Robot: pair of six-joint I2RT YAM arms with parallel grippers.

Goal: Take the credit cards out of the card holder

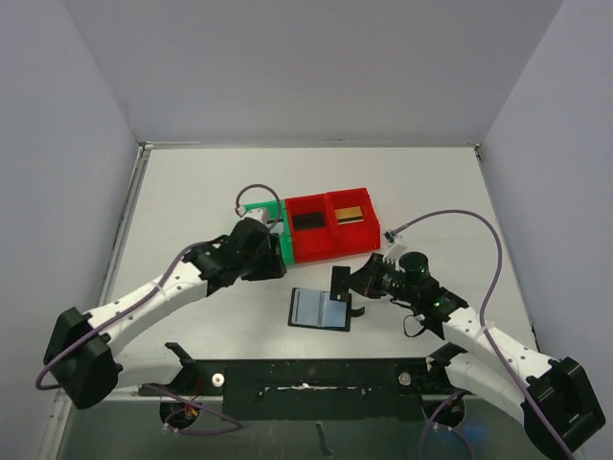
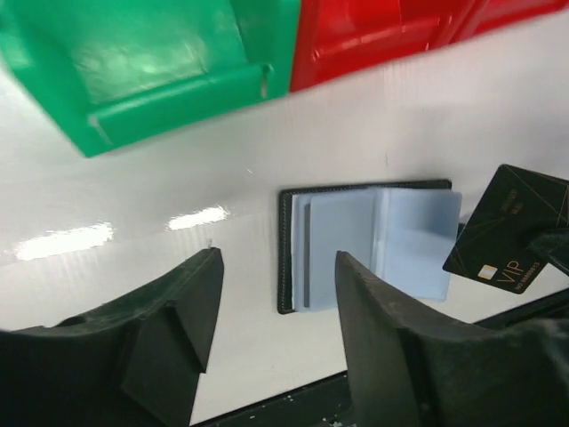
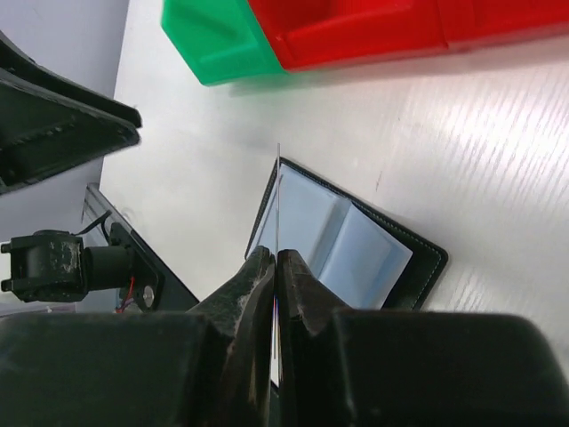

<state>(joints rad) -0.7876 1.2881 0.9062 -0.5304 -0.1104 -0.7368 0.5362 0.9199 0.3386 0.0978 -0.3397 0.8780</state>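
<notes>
right hand point(image 3: 276, 260): pinching a black card point(image 2: 502, 227) edge-on, just beside the holder point(image 1: 319, 309).
left hand point(image 2: 277, 267): open, empty, hovering by the green bin point(image 2: 160, 71).
holder: open flat on the table point(image 1: 192, 192).
next: likely keep the pinch firm, carry level, release low in a red bin point(image 1: 330, 249).

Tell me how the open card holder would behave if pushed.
Lying flat on the glossy table, the card holder would probably slide, not tip. Its thin blue-grey pocket leaves stand slightly raised, so they would likely flop or fold when nudged.
</notes>
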